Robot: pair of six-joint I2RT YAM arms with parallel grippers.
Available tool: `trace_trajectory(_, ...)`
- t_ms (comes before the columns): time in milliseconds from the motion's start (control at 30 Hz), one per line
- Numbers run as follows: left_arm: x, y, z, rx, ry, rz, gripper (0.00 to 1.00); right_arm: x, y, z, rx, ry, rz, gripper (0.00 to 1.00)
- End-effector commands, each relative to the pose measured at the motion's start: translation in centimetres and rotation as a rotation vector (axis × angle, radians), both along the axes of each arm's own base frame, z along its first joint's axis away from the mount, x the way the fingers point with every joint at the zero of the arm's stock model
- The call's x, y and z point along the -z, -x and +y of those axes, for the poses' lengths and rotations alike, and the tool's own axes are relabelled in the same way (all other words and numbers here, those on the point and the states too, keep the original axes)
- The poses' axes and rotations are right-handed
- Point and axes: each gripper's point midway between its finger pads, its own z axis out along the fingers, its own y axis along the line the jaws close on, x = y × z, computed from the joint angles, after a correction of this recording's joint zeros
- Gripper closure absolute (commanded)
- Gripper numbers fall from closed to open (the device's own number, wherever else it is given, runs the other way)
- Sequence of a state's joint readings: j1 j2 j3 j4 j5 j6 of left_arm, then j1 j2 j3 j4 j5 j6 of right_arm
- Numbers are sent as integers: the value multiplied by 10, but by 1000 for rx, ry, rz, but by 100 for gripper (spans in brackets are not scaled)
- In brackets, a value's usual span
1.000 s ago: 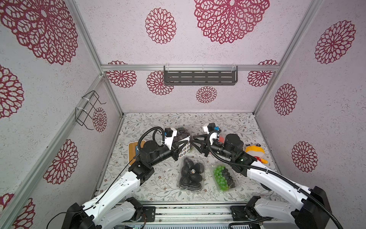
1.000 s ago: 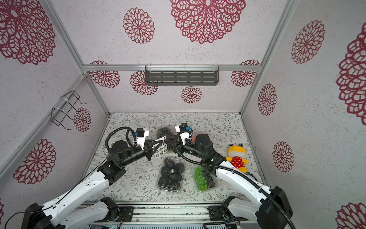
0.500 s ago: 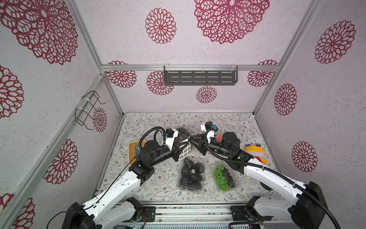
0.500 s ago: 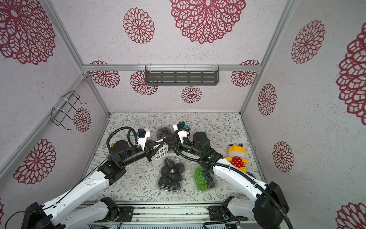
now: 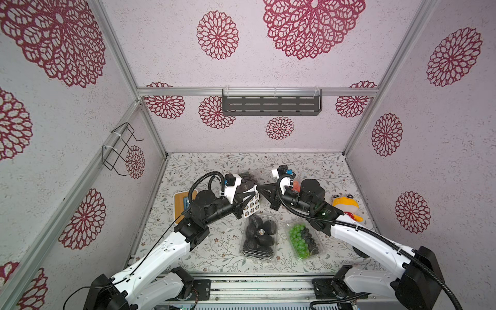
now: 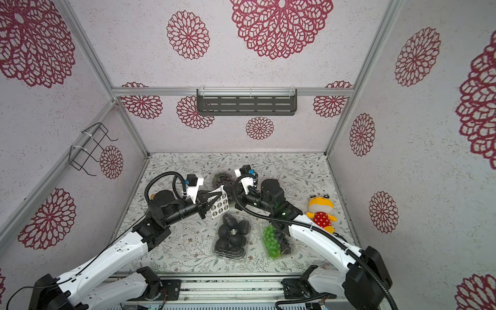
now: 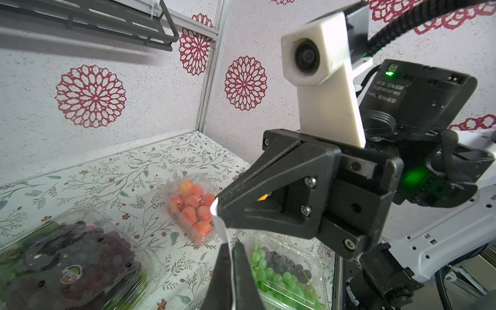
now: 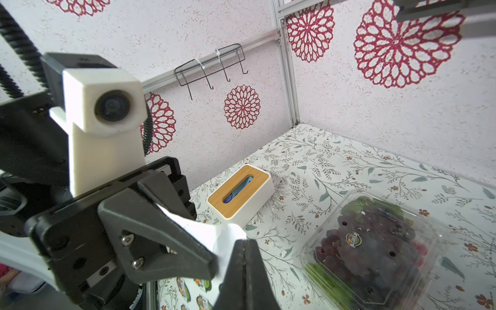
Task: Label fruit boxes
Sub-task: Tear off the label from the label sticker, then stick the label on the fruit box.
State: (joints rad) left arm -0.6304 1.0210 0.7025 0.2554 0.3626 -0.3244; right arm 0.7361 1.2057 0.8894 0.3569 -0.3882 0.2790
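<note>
**Both my pincers closed on one sticker sheet, boxes lying below**

My left pincer (image 7: pixel 230 249) is clamped on the sticker sheet (image 5: pixel 251 206), which hangs from it with its printed face turned towards my arm bases. My right pincer (image 7: pixel 218 208) meets it tip to tip, closed on the sheet's top edge.

Directly under the two tips, on the side of my arm bases, the black fruit box (image 5: pixel 260 236) lies flat on the counter (image 5: pixel 214 241), its long axis running from the tips back towards my bases. Just beside it, under my right forearm, lies the green grape box (image 5: pixel 304 241); its long axis runs much the same way, tilted a little, green grapes on the side facing the black fruit box. Beyond the tips, on the far side, lies the purple grape box (image 8: pixel 375 249). The strawberry box (image 7: pixel 192 209) lies under my right wrist.

In both top views the strawberry box is nearly hidden by that wrist; the left wrist view shows it whole. The round label on the purple grape box's lid shows only in the wrist views. Beside my left wrist, the box with a wooden lid (image 8: pixel 241 193) shows complete only in the right wrist view. Only the top views show the black fruit box.
</note>
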Motion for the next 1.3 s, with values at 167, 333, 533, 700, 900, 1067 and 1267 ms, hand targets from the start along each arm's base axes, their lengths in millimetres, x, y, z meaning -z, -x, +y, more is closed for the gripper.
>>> trace_trajectory(167,-11,1,4,-23,1,-39,100,-25,6,-13,38,-25,-79,100)
trace_trajectory(333,-12,-2,6,-43,-1,-43,100,-25,7,-14,38,-23,-79,100)
trace_trajectory(533,-9,-10,12,-103,-14,-26,100,-23,0,-17,73,-6,-75,100)
trace_trajectory(700,4,-23,33,-232,-38,36,100,-7,-39,-48,286,84,-17,100)
trace_trajectory(900,20,-29,15,-159,-14,98,100,62,-110,-108,623,329,201,100)
trace_trajectory(1067,39,-35,21,-183,-50,173,100,122,-156,-168,898,629,387,100)
trace_trajectory(1267,84,-36,44,-225,-77,337,100,161,-182,-207,1030,805,498,100)
